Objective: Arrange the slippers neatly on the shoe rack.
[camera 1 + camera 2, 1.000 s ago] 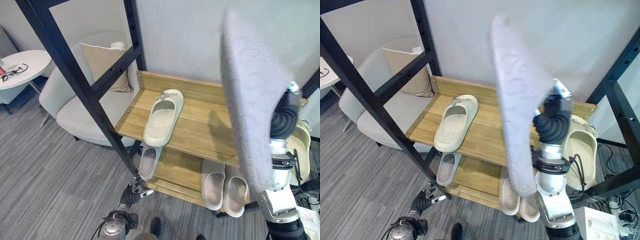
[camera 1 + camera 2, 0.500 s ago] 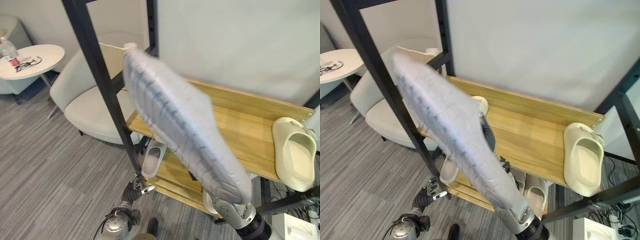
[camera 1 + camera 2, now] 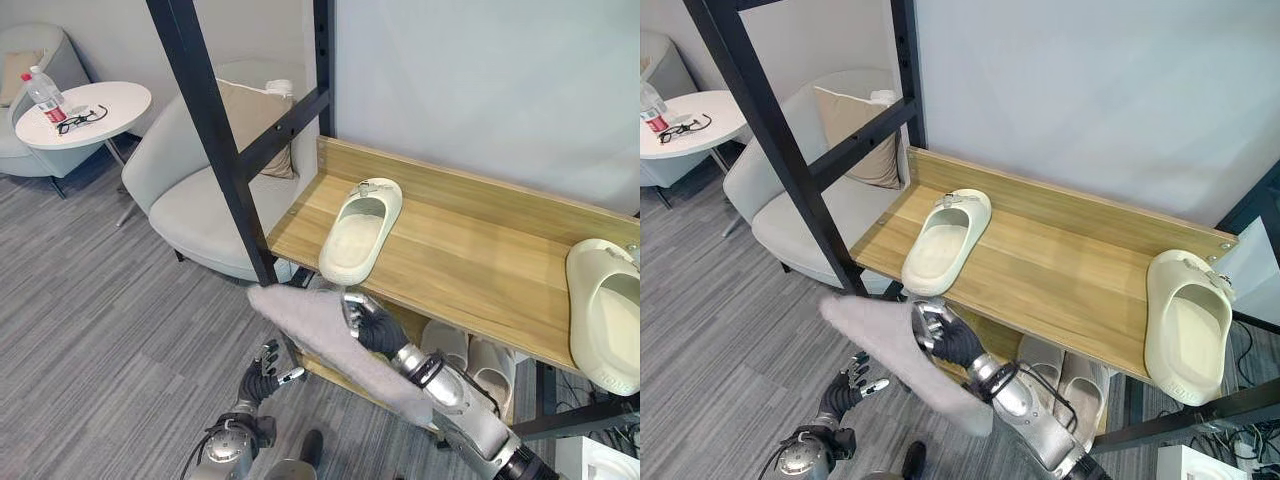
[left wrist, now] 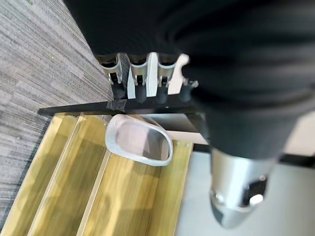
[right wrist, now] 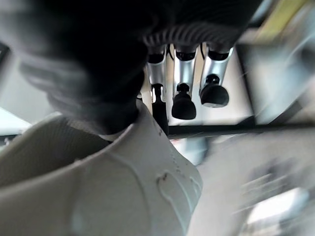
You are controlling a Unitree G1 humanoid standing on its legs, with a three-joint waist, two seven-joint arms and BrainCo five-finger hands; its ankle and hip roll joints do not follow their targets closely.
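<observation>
My right hand (image 3: pixel 377 330) is shut on a pale grey slipper (image 3: pixel 325 335), holding it tilted on its side, low in front of the wooden shoe rack (image 3: pixel 470 260); the fingers grip its upper at the opening (image 5: pixel 184 93). On the top shelf a cream slipper (image 3: pixel 361 228) lies toward the left end, and a second cream slipper (image 3: pixel 1185 322) lies at the right end. The lower shelf holds a pale pair (image 3: pixel 1060 365) and a single grey slipper (image 4: pixel 140 141). My left hand (image 3: pixel 263 374) hangs open near the floor, holding nothing.
A black frame post (image 3: pixel 215 140) and diagonal brace (image 3: pixel 285 125) stand at the rack's left end. Beyond them are a light armchair (image 3: pixel 195 195) with a beige cushion (image 3: pixel 255 125), and a round white table (image 3: pixel 85 110) with a bottle and glasses.
My right arm has swung the grey slipper down from high in front of the camera to low before the rack. The camera has shifted. The left hand has stayed put.
</observation>
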